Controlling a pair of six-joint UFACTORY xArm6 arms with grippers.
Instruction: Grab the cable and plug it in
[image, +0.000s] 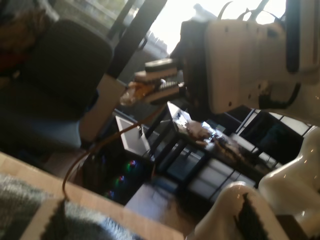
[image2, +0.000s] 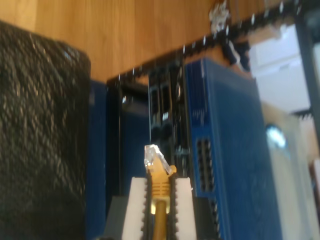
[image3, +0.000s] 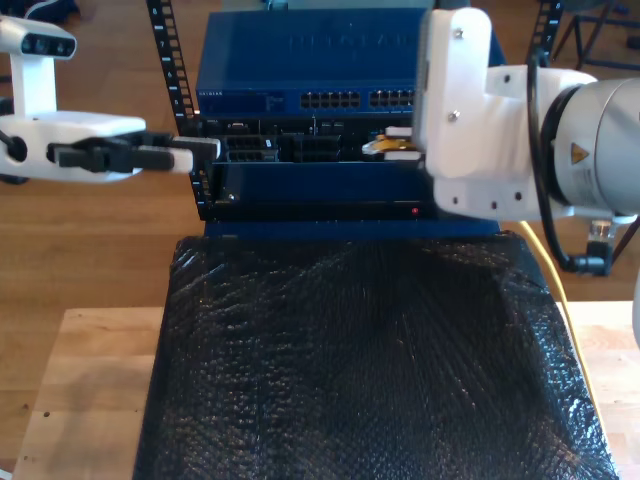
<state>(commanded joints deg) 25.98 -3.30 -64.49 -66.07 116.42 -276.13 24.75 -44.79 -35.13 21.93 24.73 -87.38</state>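
Note:
The pale-yellow cable is pinched between the white pads of my second gripper. Its clear plug sticks out ahead, close to the blue switch and beside a column of ports, apart from them. In the exterior view my second gripper sits at the rack front, and the cable trails down at the exterior view's right. From the exterior view's left, my first gripper reaches toward the rack; its jaw state is unclear. The first wrist view sees my second gripper and the hanging cable.
The blue switch sits in a black rack frame, with a row of ports along its front. A black bubble-wrap mat covers the wooden table in front. The second arm's white body hides part of the rack.

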